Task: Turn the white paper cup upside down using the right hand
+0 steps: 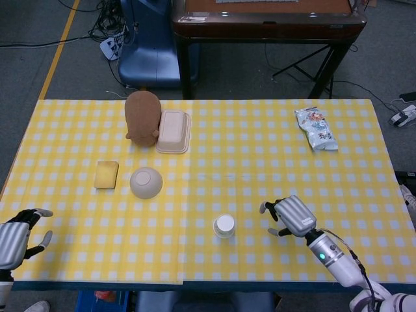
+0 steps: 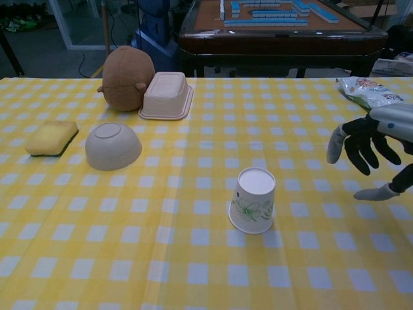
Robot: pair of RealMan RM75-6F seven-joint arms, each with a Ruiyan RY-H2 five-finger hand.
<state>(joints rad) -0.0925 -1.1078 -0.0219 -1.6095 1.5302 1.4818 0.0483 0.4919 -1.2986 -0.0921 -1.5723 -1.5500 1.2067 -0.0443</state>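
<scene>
The white paper cup (image 1: 224, 226) (image 2: 253, 200) stands upside down on the yellow checked tablecloth, its flat base up and a green print on its side. My right hand (image 1: 290, 216) (image 2: 373, 143) hovers to the cup's right, well apart from it, fingers spread and holding nothing. My left hand (image 1: 17, 234) hovers over the table's near left corner, fingers apart and empty; the chest view does not show it.
An upturned beige bowl (image 1: 146, 182) and a yellow sponge (image 1: 106, 174) lie left of the cup. A brown plush toy (image 1: 142, 117) and a beige lidded box (image 1: 173, 130) sit at the back. A snack bag (image 1: 316, 129) lies at the far right.
</scene>
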